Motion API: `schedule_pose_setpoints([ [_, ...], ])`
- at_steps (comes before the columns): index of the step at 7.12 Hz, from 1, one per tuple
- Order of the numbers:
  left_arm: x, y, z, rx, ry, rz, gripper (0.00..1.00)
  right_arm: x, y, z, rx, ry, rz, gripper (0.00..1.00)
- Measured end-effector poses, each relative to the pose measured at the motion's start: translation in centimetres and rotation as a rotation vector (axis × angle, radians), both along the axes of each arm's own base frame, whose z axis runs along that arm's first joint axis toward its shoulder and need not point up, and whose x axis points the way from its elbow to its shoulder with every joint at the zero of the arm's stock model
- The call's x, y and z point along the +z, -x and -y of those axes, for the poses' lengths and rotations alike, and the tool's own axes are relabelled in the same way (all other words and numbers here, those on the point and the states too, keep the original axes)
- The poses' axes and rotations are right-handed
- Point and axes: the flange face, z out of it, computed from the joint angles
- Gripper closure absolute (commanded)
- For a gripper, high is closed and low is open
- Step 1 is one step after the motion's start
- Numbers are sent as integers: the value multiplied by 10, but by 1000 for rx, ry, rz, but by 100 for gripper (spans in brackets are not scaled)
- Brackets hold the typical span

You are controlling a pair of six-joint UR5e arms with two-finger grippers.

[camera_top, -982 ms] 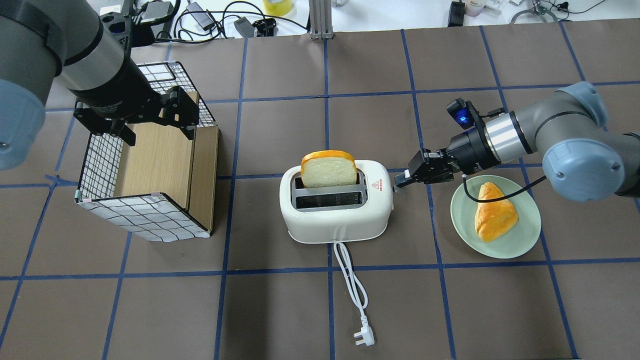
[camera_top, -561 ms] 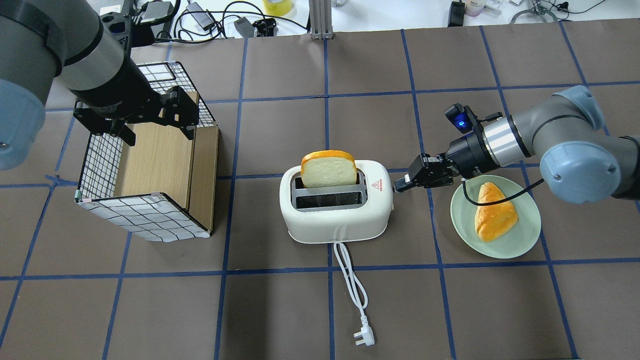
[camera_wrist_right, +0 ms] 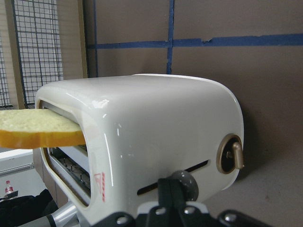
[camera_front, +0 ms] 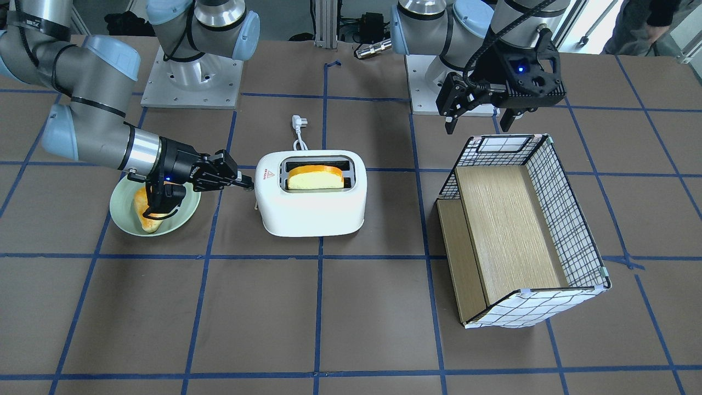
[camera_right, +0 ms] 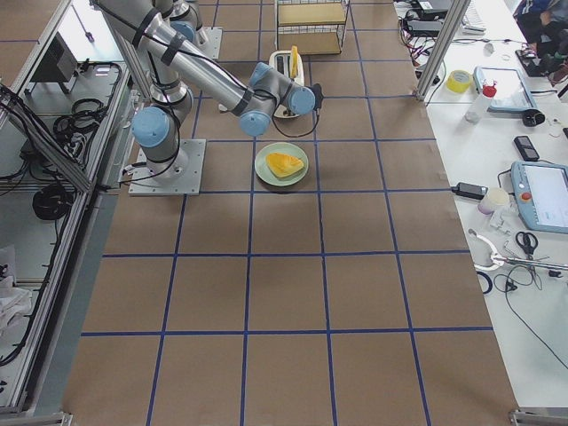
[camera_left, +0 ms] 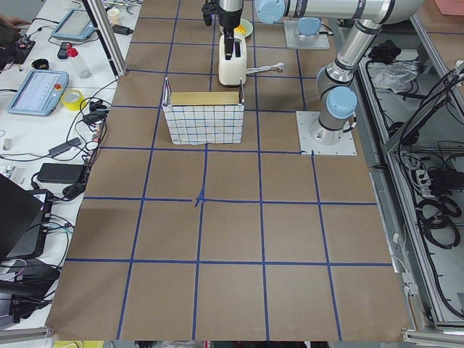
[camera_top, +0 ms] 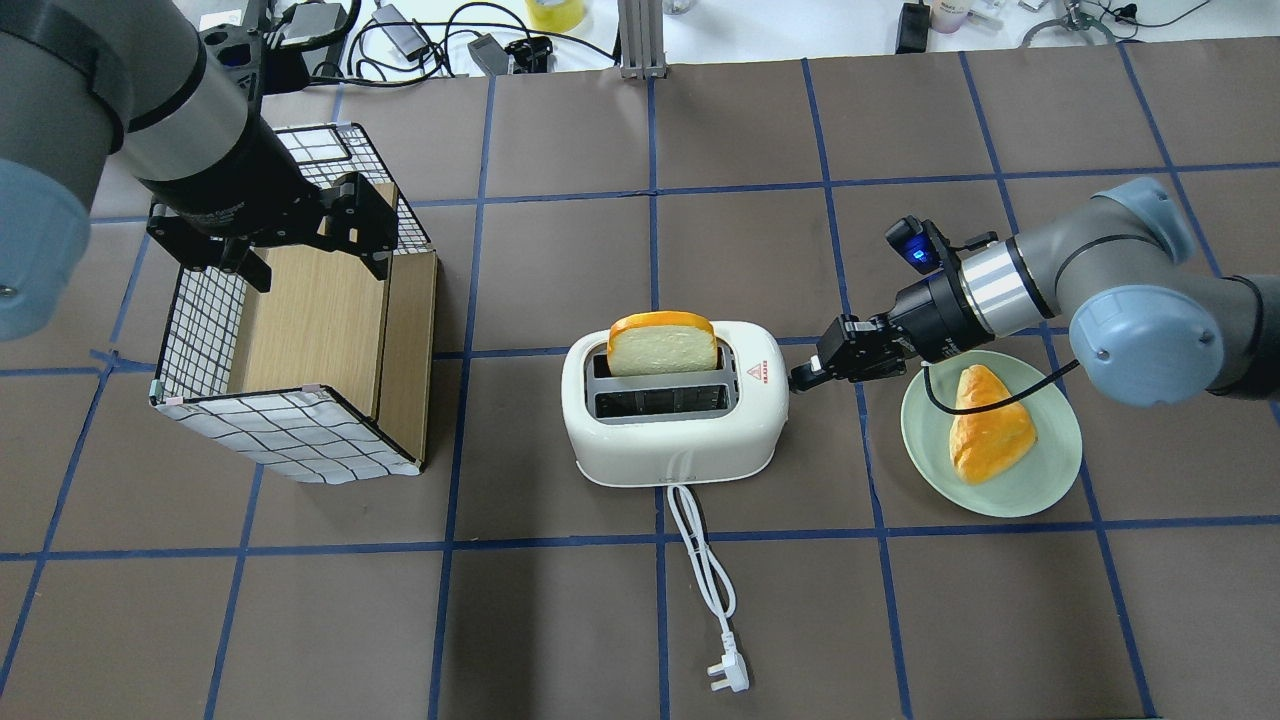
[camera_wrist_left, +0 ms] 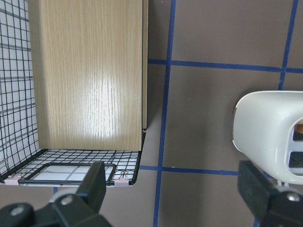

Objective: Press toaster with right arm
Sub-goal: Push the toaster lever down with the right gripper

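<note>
The white toaster (camera_top: 670,430) stands mid-table with a bread slice (camera_top: 662,345) in its far slot. It also shows in the front view (camera_front: 312,206). My right gripper (camera_top: 802,377) is shut, with its tip against the toaster's right end. In the right wrist view, the closed fingertips (camera_wrist_right: 171,185) rest on the grey lever knob (camera_wrist_right: 190,178) at the slot on the toaster's (camera_wrist_right: 156,118) end. My left gripper (camera_top: 315,262) is open and empty above the checked box (camera_top: 300,440), as the left wrist view (camera_wrist_left: 176,189) also shows.
A green plate (camera_top: 1010,498) with an orange pastry wedge (camera_top: 990,435) lies under my right forearm. The toaster's white cord and plug (camera_top: 728,678) trail toward the near edge. The checked, wooden-lined box (camera_front: 515,230) stands at the left.
My right gripper has moved down and slightly nearer at the toaster's end. The bread slice sits a little lower in its slot. The left arm has not moved.
</note>
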Motion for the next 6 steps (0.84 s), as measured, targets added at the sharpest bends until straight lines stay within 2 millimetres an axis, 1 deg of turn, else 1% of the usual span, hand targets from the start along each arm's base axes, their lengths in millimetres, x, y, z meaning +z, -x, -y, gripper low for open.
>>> schedule_pose_setpoints([
  [2,0,0,0,0,0,0,0,-7,0,-1,1,11,-3,100],
  [4,0,0,0,0,0,0,0,-19,0,-4,5,21,-16,100],
  [6,0,0,0,0,0,0,0,-25,0,-5,8,25,-24,100],
])
